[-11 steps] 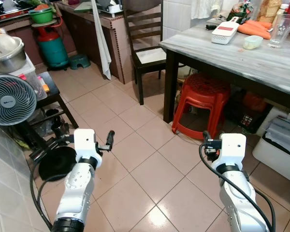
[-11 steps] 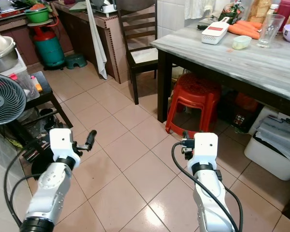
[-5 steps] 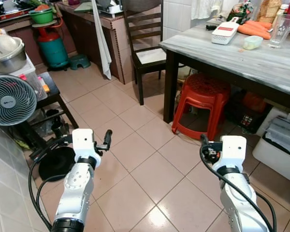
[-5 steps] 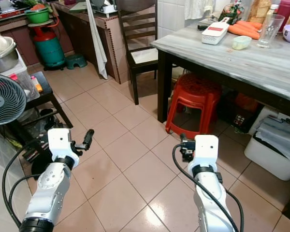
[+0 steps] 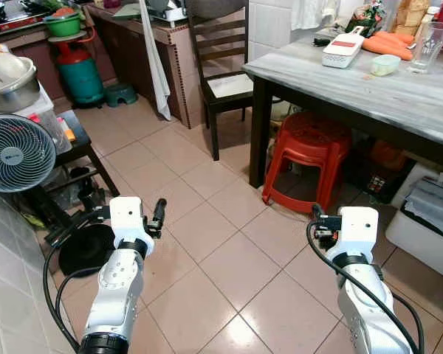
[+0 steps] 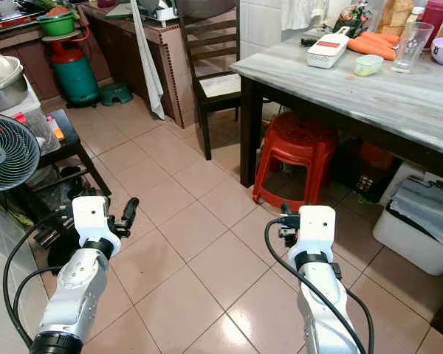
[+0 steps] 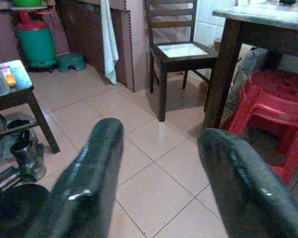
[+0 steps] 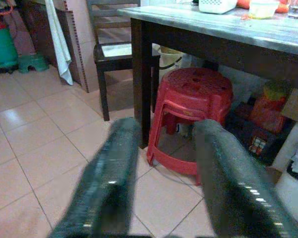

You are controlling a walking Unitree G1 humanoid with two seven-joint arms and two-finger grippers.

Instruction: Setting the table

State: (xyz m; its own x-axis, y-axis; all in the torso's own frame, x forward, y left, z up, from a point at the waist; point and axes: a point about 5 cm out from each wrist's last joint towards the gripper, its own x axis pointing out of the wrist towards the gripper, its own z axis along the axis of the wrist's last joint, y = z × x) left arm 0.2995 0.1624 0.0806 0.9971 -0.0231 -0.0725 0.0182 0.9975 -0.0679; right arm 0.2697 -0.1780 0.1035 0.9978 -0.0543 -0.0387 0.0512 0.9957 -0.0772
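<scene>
We hold our left pincer point(image 7: 159, 183) and right pincer point(image 8: 161, 178) high over the floor tiles, fingers apart and empty, while the desk point(image 5: 399, 92) with its glass point(image 5: 430, 46) lies ahead to the right, nearer our right arm.

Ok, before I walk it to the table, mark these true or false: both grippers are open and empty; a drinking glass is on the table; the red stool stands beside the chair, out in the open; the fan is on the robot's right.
1. Both the left gripper and right gripper are open and empty. True.
2. A glass stands on the table. True.
3. The red stool stands in the open beside the chair. False: it sits under the table.
4. The fan is on the robot's right. False: it is on its left.
</scene>
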